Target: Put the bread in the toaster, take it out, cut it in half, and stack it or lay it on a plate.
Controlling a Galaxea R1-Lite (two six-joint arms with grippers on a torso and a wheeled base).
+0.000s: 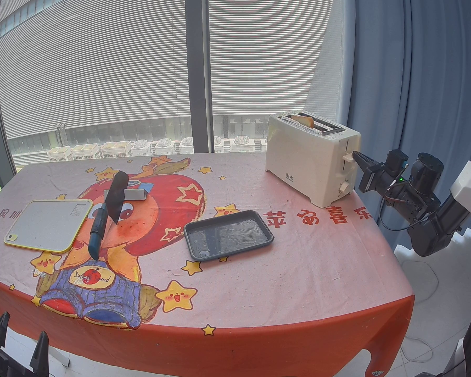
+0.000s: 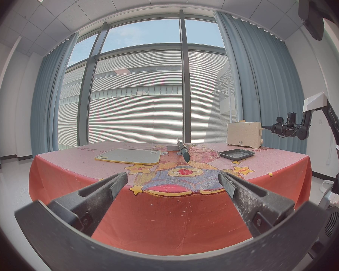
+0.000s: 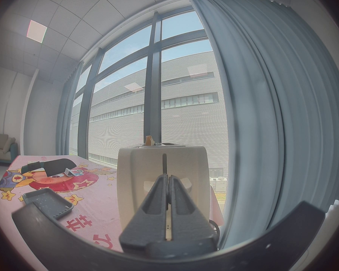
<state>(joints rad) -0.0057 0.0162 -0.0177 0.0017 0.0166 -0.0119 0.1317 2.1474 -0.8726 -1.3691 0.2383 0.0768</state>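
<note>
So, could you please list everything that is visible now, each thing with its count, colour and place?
toaster: 1, cream, far right of the table
bread: 1 slice, tan, sticking up from a toaster slot
tray: 1, dark grey, middle of the table
board: 1, white with yellow-green rim, left side of the table
knife: 1, black blade and blue handle, between board and tray, blade end on the holder
holder: 1, grey, beyond the board
cloth: 1, red and pink with cartoon print, covering the table
window: 1, behind the table
curtain: 1, blue, right of the window
left gripper: 1, black, open, low before the table's front edge
right gripper: 1, black, shut, at the toaster's lever side
</note>
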